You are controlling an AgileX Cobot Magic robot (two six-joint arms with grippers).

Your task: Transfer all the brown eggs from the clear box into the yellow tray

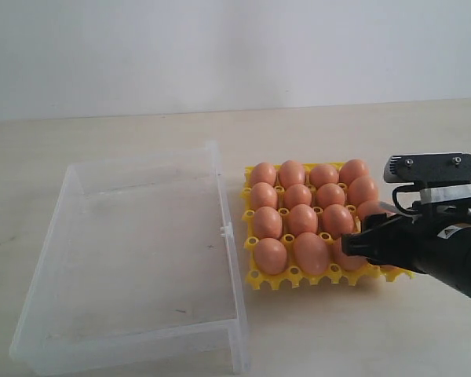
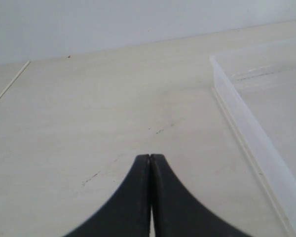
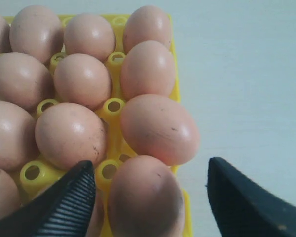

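The yellow tray (image 1: 276, 281) lies right of centre, its cells filled with several brown eggs (image 1: 302, 220). Left of it the clear box (image 1: 234, 259) holds no eggs that I can see. My right gripper (image 1: 359, 245) hangs over the tray's front right corner. In the right wrist view it (image 3: 149, 165) is open, its fingers on either side of the corner egg (image 3: 145, 197), which sits in the tray (image 3: 113, 106); the far finger stands well clear of it. My left gripper (image 2: 150, 157) is shut and empty above bare table beside the box wall (image 2: 246, 123).
The pale wooden table (image 1: 361, 338) runs back to a white wall. The box has a small clasp tab (image 1: 226, 230) facing the tray. A table seam (image 2: 10, 84) shows in the left wrist view.
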